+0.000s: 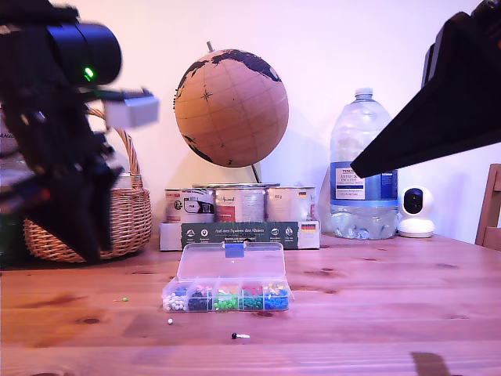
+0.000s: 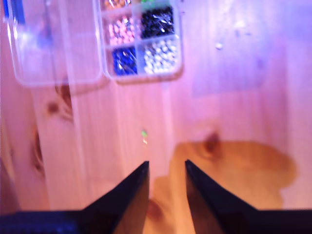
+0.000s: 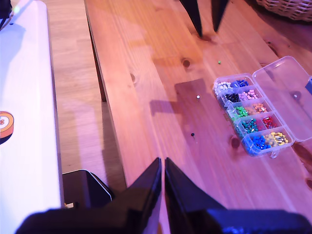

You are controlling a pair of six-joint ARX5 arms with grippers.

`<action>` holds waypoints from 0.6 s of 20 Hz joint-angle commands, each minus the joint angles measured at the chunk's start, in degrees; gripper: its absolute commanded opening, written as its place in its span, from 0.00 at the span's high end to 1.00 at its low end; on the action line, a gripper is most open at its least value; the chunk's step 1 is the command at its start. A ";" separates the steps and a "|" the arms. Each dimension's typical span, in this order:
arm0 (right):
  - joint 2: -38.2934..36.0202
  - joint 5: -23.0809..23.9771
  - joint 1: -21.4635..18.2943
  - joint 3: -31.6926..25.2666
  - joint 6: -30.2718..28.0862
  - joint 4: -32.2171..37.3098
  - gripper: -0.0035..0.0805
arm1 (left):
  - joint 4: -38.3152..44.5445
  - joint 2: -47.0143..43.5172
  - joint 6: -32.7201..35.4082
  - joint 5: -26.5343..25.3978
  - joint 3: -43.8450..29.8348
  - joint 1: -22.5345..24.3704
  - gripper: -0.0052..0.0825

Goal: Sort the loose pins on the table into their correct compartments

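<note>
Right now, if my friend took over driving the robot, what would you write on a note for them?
My first gripper is open, hanging above the green pin. My second gripper is shut and empty, high over the table edge. The white pin and black pin lie loose in front of the open box, the green pin to the left of it. Nothing sorted yet: three pins left.

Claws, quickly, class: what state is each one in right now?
My first gripper: claw open, empty, above the table near the green pin.
My second gripper: claw shut, holding nothing, high above the table edge.
</note>
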 commanded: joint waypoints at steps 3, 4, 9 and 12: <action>0.09 -0.15 0.33 0.50 -0.20 0.59 0.97 | 1.36 3.30 1.46 -0.24 -0.11 0.11 0.71; 0.09 -0.15 0.33 0.50 -0.17 0.61 0.97 | 2.03 3.61 1.55 -0.52 -0.09 0.22 0.71; 0.09 -0.15 0.33 0.50 -0.17 0.74 0.97 | 3.61 3.67 1.16 -0.92 0.17 1.07 0.71; 0.09 -0.15 0.33 0.50 -0.17 1.14 0.97 | 3.37 3.69 -0.57 -1.20 0.70 1.14 0.71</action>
